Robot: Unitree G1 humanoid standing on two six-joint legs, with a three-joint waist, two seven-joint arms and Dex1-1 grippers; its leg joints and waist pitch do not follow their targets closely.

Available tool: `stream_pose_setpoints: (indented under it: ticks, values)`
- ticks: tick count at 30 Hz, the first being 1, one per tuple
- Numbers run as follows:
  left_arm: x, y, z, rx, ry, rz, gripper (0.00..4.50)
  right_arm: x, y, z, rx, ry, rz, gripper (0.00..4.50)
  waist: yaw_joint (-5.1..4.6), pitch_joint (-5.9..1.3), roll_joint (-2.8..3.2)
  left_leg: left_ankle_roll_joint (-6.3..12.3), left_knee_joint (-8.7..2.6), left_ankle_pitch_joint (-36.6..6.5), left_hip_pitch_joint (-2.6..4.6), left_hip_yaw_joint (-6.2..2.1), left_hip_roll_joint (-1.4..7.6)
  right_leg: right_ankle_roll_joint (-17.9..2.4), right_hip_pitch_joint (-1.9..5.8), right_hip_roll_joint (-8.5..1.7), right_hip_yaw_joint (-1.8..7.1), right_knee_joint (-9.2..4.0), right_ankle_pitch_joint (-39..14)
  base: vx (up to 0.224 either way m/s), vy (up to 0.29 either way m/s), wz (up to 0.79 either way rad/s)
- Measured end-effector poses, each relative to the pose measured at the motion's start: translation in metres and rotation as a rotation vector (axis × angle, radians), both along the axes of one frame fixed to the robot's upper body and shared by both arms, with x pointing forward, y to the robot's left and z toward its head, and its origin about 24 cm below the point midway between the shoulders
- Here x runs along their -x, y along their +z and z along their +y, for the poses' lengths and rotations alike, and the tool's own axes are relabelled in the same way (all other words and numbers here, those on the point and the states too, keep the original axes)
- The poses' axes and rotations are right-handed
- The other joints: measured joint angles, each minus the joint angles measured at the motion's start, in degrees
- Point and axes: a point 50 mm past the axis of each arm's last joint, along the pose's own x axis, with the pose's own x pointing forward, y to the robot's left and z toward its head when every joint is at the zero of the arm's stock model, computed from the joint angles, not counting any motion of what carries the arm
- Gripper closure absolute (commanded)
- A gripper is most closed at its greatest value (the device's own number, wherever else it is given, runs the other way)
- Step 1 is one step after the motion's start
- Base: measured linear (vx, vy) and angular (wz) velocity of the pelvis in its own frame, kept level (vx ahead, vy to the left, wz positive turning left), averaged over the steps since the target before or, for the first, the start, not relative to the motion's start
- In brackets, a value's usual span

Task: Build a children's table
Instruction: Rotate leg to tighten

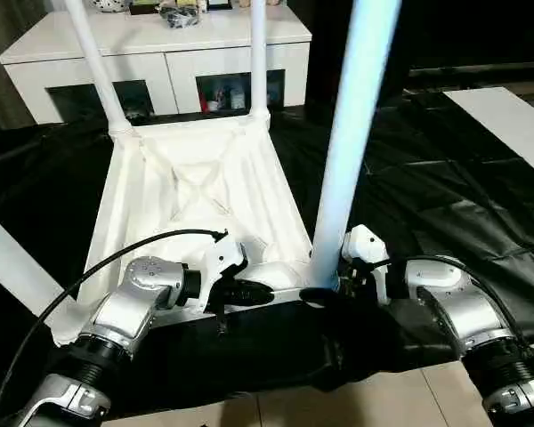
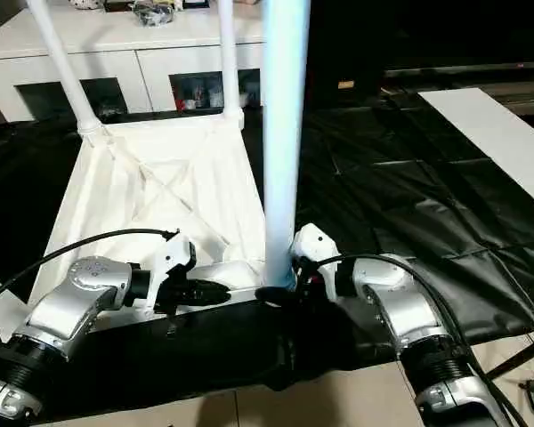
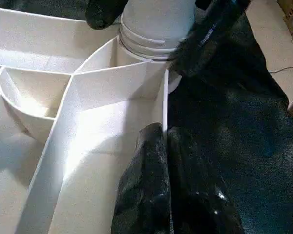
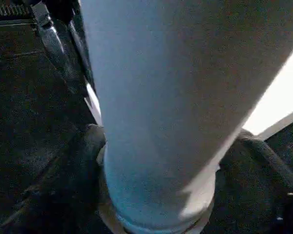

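From the left eye view you see the tabletop (image 1: pixel 205 205) lying upside down on black sheeting (image 1: pixel 427 187), its X-ribbed underside facing up, with two legs standing in the far corner sockets: the far left leg (image 1: pixel 98 67) leaning outward and the far right leg (image 1: pixel 259 53) upright. A third leg (image 1: pixel 351 142) rises steeply from the near right corner socket and blocks much of your sight of the floor behind it, and part of a fourth leg (image 1: pixel 13 262) shows at the picture's left edge. Your left gripper (image 1: pixel 254 291) sits at the tabletop's near rim, and your right gripper (image 1: pixel 325 294) is at the base of the near right leg. Behind the table stands a white cabinet (image 1: pixel 151 53) with dark glass doors. In the right eye view a flat white board (image 2: pixel 498 133) lies on the sheeting well off to the right, and pale floor tiles (image 2: pixel 338 400) show at the near edge. In the left wrist view your left gripper's fingers (image 3: pixel 146 185) are clamped on the tabletop's thin rim wall, one on each side, and the threaded base of the near leg sits in its socket just beyond. In the right wrist view the leg looms directly ahead, with the right gripper's fingers (image 4: pixel 83 156) wrapped around its lower end, gripping it just above the socket.
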Motion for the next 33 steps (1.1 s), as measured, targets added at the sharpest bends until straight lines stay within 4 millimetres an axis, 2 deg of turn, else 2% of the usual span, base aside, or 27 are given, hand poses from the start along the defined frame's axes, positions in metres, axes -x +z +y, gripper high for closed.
stream_pose_setpoints:
  ticks: [7, 13, 18, 29, 33]
  values:
    - [0.000, 0.000, 0.000, -0.002, 0.002, -0.001, 4.50, 0.000, -0.002, 0.001, -0.002, 0.007, 0.009, 1.71, -0.03, 0.01, -0.01, 0.00, 0.00, 0.00, 0.00, 0.00, 0.00, 0.00, 0.00, 0.00, 0.01, 0.00, 0.00, 0.000, 0.000, 0.00]
    - [-0.001, 0.000, 0.000, -0.004, 0.010, -0.004, 4.50, -0.001, -0.004, 0.000, -0.016, -0.016, 0.018, 1.79, -0.07, 0.00, -0.04, 0.00, 0.01, 0.00, 0.02, 0.00, 0.00, -0.02, 0.01, 0.00, 0.01, 0.01, 0.01, 0.000, 0.000, 0.00]
    - [-0.017, -0.001, -0.009, -0.027, 0.160, -0.071, 4.50, -0.020, -0.012, 0.009, -0.102, -0.316, 0.000, 1.79, -1.59, 0.03, -0.17, -0.04, 0.02, 0.03, 0.06, -0.02, -0.03, -0.02, 0.03, 0.01, 0.02, 0.00, 0.08, 0.000, 0.000, 0.00]
    - [-0.044, -0.002, -0.046, -0.035, 0.396, -0.114, 4.50, -0.045, -0.019, 0.041, -0.158, -0.876, -0.030, 1.80, -2.31, -0.02, -0.10, -0.08, 0.00, 0.05, 0.05, -0.11, -0.11, 0.02, 0.12, -0.01, 0.02, -0.15, 0.09, 0.000, 0.000, 0.00]
    - [-0.045, -0.002, -0.050, -0.035, 0.408, -0.135, 4.50, -0.048, -0.018, 0.046, -0.159, -0.939, -0.038, 1.80, -2.32, -0.06, -0.11, -0.08, 0.00, 0.05, 0.08, -0.12, -0.12, 0.03, 0.23, -0.02, 0.03, -0.15, 0.08, 0.000, 0.000, 0.00]
